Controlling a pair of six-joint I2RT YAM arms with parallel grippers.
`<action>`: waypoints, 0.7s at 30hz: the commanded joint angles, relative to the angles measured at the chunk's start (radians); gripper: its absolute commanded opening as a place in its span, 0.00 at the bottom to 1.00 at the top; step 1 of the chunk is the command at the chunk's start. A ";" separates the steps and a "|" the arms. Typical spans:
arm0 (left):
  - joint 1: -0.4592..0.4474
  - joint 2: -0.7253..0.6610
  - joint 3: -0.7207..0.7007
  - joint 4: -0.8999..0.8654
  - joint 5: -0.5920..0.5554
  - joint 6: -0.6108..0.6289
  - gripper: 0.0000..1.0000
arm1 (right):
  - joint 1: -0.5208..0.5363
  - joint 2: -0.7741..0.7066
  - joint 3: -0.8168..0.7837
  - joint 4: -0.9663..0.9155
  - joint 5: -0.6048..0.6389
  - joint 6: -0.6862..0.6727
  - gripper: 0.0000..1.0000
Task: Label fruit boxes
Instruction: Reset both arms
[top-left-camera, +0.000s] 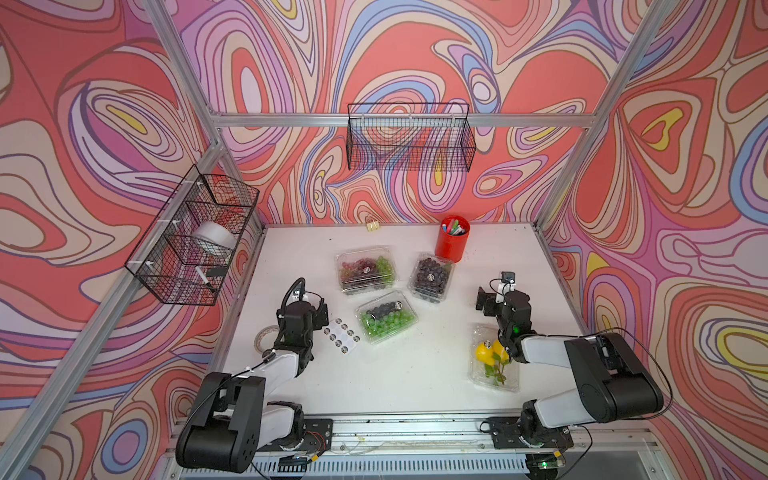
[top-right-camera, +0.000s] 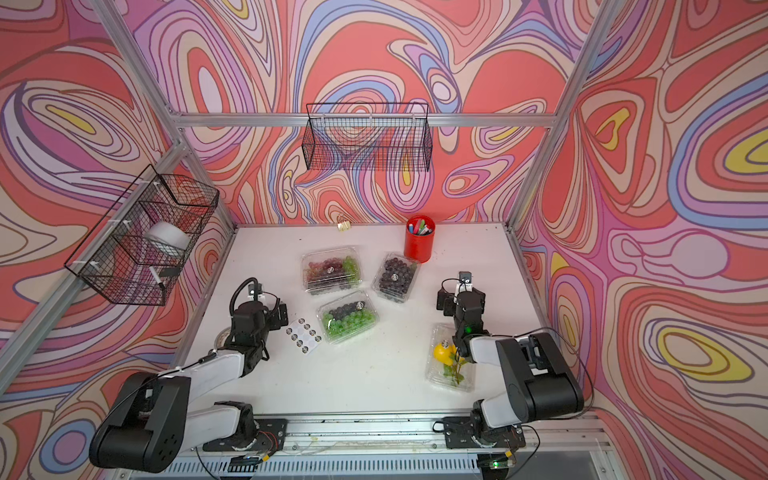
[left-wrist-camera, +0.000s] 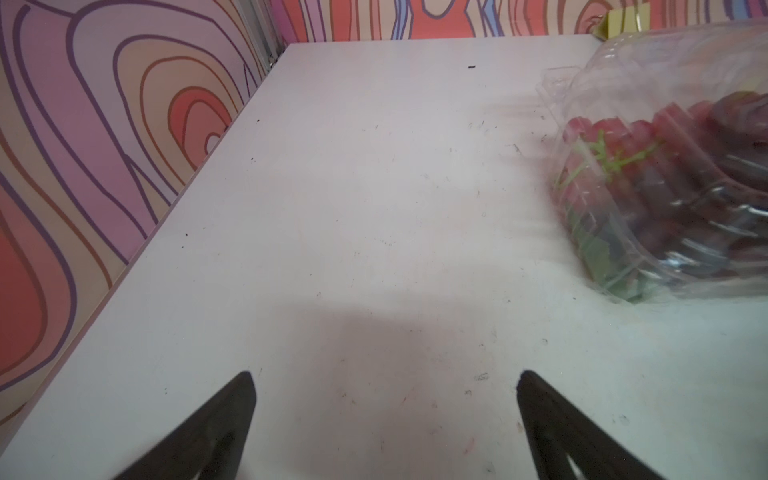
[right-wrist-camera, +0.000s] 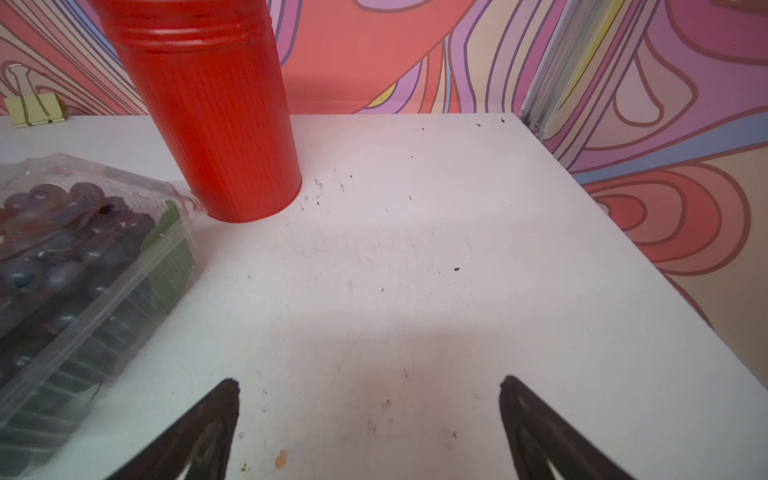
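Note:
Four clear fruit boxes lie on the white table. One holds red and green grapes, one purple grapes, one green and dark grapes, and one yellow fruits with leaves. A small round sticker shows on each lid. My left gripper hangs open over bare table, with the red grape box off to one side. My right gripper is open too, empty, facing bare table, with the purple grape box off to its left. The right arm hangs above the far end of the yellow fruit box.
A white sheet of round stickers lies beside the left arm. A red pen cup stands at the back, with a binder clip by the wall. A tape roll lies at the left edge. Wire baskets hang on the walls.

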 joint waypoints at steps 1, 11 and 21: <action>0.007 0.147 -0.037 0.440 0.053 0.088 1.00 | -0.029 0.072 -0.036 0.298 -0.011 -0.045 0.98; 0.027 0.227 0.131 0.192 -0.023 0.031 1.00 | -0.063 0.234 0.054 0.288 -0.084 -0.045 0.99; 0.060 0.245 0.125 0.236 0.006 0.015 1.00 | -0.068 0.230 0.067 0.257 -0.058 -0.032 0.98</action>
